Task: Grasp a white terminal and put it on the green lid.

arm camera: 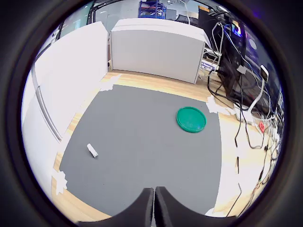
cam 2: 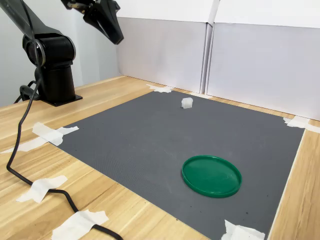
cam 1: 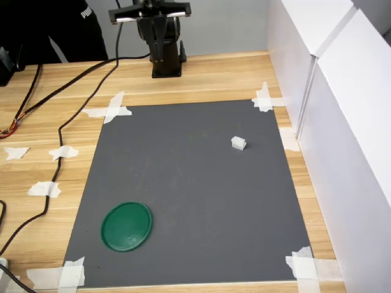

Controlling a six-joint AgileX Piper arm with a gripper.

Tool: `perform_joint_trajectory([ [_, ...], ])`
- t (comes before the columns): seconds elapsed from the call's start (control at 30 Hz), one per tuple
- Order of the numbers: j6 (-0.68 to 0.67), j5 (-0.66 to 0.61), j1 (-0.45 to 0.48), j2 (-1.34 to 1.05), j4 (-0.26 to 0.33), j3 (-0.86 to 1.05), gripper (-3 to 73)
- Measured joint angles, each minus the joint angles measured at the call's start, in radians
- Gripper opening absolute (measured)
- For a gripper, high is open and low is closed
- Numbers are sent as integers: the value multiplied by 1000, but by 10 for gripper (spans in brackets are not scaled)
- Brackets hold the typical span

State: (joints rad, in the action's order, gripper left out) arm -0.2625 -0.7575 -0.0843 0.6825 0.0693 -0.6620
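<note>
The white terminal [cam 1: 238, 143] [arm camera: 92, 150] [cam 2: 187, 103] lies alone on the grey mat [cam 1: 189, 195], toward the first exterior view's right side. The green lid [cam 1: 126, 226] [arm camera: 191, 119] [cam 2: 211, 175] lies flat on the mat's near left corner in the first exterior view, bare on top. My gripper [arm camera: 154, 190] [cam 2: 118, 38] hangs high above the table near the arm's base [cam 1: 166, 58], far from both. Its fingers [arm camera: 144, 201] press together with nothing between them.
White panels [cam 1: 342, 122] wall off the first exterior view's right side, close to the mat's edge. Black cables [cam 1: 58, 134] trail over the wood at the first exterior view's left. Tape scraps [cam 1: 111, 110] hold the mat's corners. A person's dark trousers are behind the table.
</note>
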Motion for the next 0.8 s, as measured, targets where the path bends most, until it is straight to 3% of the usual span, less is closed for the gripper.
perform_joint_trajectory([
  [0.2,-161,-86,-16,132,24,-174,-16],
  [0.57,-230,-220,-337,302,-25,-322,-16],
  [0.8,-232,-257,-410,415,-28,-378,-16],
])
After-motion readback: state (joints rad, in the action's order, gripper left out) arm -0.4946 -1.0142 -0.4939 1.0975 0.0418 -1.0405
